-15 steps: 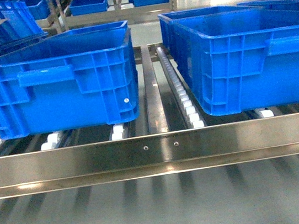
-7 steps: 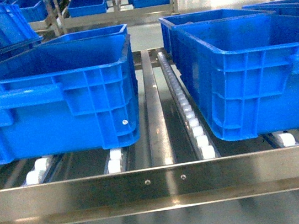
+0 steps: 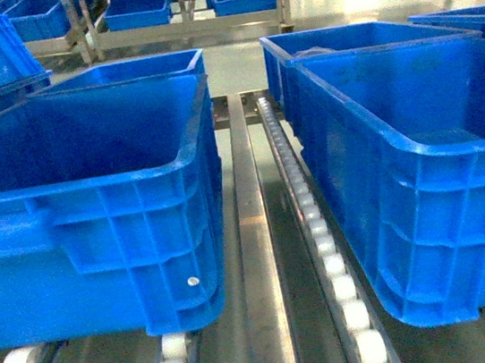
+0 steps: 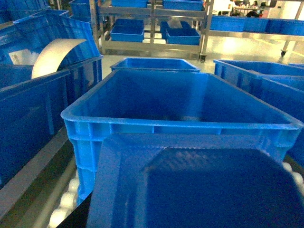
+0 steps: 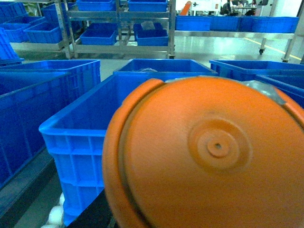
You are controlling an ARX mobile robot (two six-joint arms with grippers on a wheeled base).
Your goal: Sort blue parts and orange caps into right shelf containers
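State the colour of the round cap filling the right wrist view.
Orange cap, clearest in the right wrist view.

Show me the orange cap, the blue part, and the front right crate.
orange cap (image 5: pixel 209 156), right wrist view, its round face.
blue part (image 4: pixel 199 190), left wrist view, its flat top.
front right crate (image 3: pixel 447 225), head view, its ribbed side wall.

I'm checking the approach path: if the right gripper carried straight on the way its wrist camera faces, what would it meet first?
Probably the near wall or rim of the blue crate directly ahead. The orange cap fills the foreground and hides the fingers, so depth and exact height are uncertain; it might instead pass over the rim into the crate.
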